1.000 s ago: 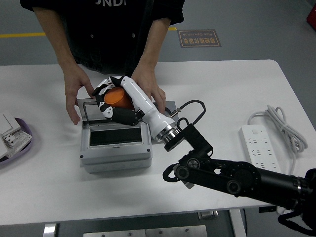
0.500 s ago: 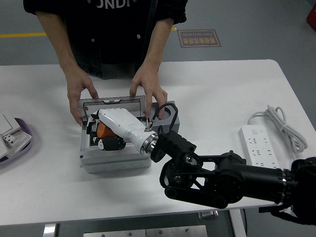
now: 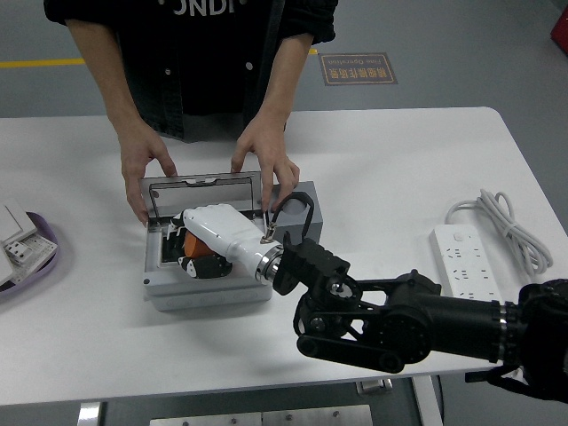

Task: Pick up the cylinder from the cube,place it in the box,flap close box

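hands of a person [image 3: 149, 169] at upper left brace the grey box [image 3: 209, 284], propping its lid [image 3: 202, 191] open; left of centre the right hand [image 3: 202, 253], fingers curled around the orange cylinder [image 3: 190, 241], sits low inside to deposit it.

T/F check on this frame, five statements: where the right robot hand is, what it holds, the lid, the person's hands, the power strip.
1. The right robot hand is down inside the grey box. True.
2. It is empty. False: its fingers are curled around the orange cylinder.
3. The box's lid is shut. False: it stands open at the far side.
4. The person's hands rest at the lid's two ends. True.
5. The white power strip lies left of the box. False: it lies at the table's right side, cord coiled behind it.
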Controlling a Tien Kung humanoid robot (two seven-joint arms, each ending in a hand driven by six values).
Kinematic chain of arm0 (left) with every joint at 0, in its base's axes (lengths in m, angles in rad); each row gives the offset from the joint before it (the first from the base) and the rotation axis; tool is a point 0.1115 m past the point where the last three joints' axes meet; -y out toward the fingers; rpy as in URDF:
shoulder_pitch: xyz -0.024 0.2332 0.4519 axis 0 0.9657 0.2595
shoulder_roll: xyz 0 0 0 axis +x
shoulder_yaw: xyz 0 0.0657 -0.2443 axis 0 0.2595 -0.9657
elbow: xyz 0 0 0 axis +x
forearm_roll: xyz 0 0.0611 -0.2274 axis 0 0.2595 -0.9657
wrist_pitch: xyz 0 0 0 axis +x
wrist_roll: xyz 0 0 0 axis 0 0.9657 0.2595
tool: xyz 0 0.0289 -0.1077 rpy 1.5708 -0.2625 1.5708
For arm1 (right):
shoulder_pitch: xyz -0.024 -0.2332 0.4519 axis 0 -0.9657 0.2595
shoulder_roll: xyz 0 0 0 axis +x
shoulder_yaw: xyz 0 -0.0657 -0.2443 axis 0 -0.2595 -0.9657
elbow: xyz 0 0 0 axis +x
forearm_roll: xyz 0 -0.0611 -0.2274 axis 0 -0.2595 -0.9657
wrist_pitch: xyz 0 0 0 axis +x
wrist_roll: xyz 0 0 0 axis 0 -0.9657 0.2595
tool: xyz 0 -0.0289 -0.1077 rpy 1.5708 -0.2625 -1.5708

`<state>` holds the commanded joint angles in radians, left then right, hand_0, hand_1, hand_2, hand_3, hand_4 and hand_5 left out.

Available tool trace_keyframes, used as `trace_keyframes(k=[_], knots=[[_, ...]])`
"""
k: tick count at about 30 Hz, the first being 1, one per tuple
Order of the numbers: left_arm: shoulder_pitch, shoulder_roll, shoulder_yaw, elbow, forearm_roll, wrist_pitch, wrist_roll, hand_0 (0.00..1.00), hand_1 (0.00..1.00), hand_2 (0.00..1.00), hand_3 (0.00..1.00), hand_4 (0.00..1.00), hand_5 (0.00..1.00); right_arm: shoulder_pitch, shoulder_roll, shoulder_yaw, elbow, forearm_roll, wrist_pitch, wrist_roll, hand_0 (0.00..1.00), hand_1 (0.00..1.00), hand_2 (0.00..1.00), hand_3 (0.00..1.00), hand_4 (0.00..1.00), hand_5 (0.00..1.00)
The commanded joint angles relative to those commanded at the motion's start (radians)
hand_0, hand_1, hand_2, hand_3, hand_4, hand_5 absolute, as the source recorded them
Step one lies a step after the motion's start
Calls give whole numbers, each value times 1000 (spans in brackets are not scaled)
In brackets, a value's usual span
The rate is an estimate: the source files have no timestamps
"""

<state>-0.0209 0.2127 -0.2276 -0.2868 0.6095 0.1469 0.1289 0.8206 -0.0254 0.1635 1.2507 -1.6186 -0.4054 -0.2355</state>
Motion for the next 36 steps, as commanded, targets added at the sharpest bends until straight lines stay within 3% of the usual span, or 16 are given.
trace_keyframes(k=[1,2,7,8,13,14,19,20,25,27,31,36], knots=[[0,0,0,0,0,0,0,517,558,555,595,721,135,-1,0,2,-2,-1,0,1,807,729,751,693,463,126],[0,-1,1,-1,0,0,0,517,558,555,595,721,136,-2,-1,3,-4,-2,1,3,855,765,782,791,570,125],[-1,-1,4,-1,-3,1,-1,517,558,555,595,721,136,-4,-1,2,-10,-7,7,7,855,765,782,791,570,125],[-1,-1,6,-2,-5,1,-2,517,559,553,595,721,142,-5,0,1,-12,-7,10,8,859,768,784,813,708,202],[-2,0,16,-4,-11,3,-6,517,559,553,595,721,142,-8,-1,-1,-18,-2,23,16,859,768,784,813,708,202],[-2,0,18,-5,-12,3,-6,517,560,553,595,718,145,-9,-1,0,-19,-2,25,19,862,766,782,818,843,282],[-3,-1,25,-8,-16,4,-8,517,560,553,595,718,145,-15,-5,9,-15,9,27,34,862,766,782,818,843,282],[-3,-1,25,-8,-16,4,-9,517,560,552,594,715,144,-19,-9,15,-9,20,22,41,865,768,781,825,905,336],[-1,-3,26,-8,-18,4,-9,517,560,552,594,715,144,-47,-53,73,73,119,-19,97,865,768,781,825,905,336],[-1,-4,25,-8,-18,4,-8,517,560,552,594,715,144,-51,-76,95,109,160,-37,119,866,766,775,826,945,384],[-2,-4,22,-7,-17,4,-6,517,560,552,594,715,144,-24,-128,127,180,248,-78,154,866,766,775,826,945,384],[-5,-3,22,-7,-17,4,-5,517,560,551,594,712,143,62,-176,102,163,331,-140,193,844,746,744,805,938,388]])
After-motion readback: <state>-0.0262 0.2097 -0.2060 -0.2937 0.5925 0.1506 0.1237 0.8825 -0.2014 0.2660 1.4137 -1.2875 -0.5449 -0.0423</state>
